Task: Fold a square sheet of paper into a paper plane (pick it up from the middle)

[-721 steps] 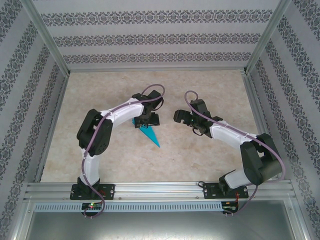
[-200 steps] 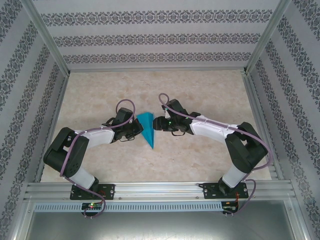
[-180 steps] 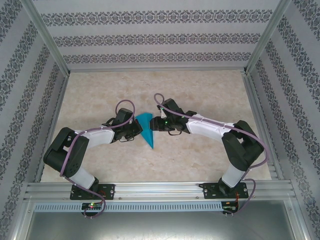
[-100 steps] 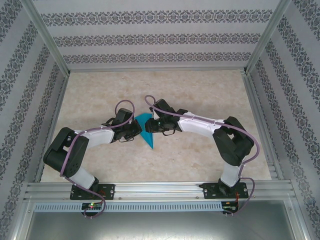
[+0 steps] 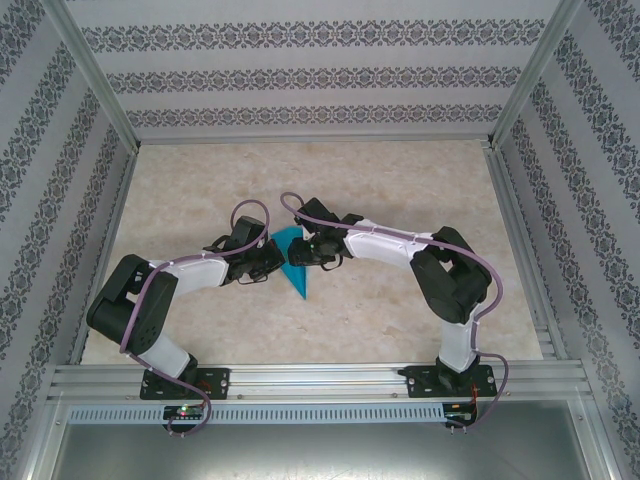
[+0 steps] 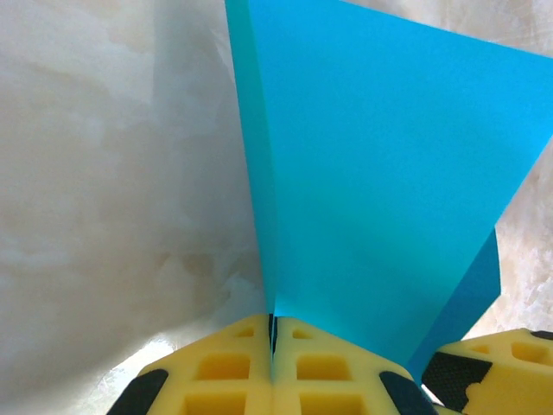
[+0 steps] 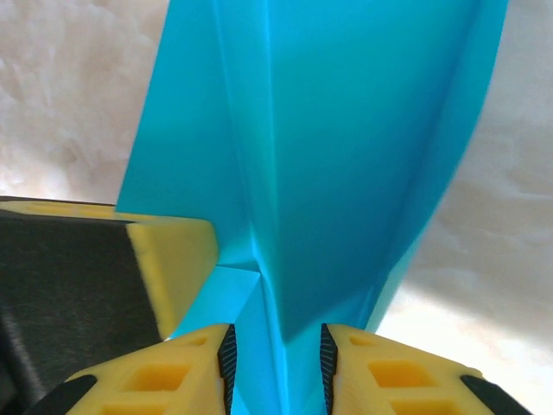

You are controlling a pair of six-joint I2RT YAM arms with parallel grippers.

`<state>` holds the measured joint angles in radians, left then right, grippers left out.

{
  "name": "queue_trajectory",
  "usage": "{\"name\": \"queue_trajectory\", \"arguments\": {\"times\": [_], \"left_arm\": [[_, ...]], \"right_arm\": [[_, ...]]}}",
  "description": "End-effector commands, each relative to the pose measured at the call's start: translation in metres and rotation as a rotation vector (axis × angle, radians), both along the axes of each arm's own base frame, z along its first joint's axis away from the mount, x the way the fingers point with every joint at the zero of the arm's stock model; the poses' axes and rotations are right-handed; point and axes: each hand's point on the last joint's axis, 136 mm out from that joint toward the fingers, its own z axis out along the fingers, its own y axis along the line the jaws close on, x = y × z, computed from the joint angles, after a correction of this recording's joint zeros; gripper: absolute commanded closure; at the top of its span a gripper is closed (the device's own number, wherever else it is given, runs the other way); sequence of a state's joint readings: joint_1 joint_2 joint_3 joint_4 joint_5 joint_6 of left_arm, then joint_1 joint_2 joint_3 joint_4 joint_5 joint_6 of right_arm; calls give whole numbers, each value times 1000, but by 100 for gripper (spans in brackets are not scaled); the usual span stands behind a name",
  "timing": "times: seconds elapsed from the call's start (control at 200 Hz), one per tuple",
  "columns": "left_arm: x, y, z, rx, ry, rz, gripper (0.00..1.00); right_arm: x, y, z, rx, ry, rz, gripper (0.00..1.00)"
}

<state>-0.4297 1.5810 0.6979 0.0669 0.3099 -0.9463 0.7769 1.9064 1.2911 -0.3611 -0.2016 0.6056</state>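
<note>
I'm pinching the paper plane [image 6: 371, 173] at its fold with my left tool [image 6: 272, 333]. My right tool [image 7: 275, 341] is straddling it, grip unclear. It's flimsy and light, so I'm favouring the layered crease.

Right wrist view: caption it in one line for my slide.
Right gripper straddles the raised centre crease of the teal paper plane, marbled table behind.
</note>
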Motion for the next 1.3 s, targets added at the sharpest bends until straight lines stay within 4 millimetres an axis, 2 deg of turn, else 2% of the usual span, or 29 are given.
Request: {"name": "queue_trajectory", "arguments": {"times": [0.0,0.24,0.555,0.824,0.954,1.164,1.294], "left_arm": [[5,0,4,2,-12,-10,100],[5,0,3,2,-11,-11,100],[4,0,2,0,-7,-13,100],[4,0,1,-2,-3,-14,100],[4,-1,1,-2,-4,-14,100],[4,-2,2,-10,-4,-14,100],[6,-4,6,-24,-11,-14,100]], "right_arm": [[1,-5,-4,-56,-5,-7,65],[-1,-7,-6,-65,5,-7,56],[-6,-9,-10,-83,17,-12,52],[0,-13,-9,-117,-29,-12,47],[4,-8,-8,-110,-30,14,48],[-12,-8,-17,-97,54,-1,49],[-24,-5,-14,-38,109,-30,47]]}}
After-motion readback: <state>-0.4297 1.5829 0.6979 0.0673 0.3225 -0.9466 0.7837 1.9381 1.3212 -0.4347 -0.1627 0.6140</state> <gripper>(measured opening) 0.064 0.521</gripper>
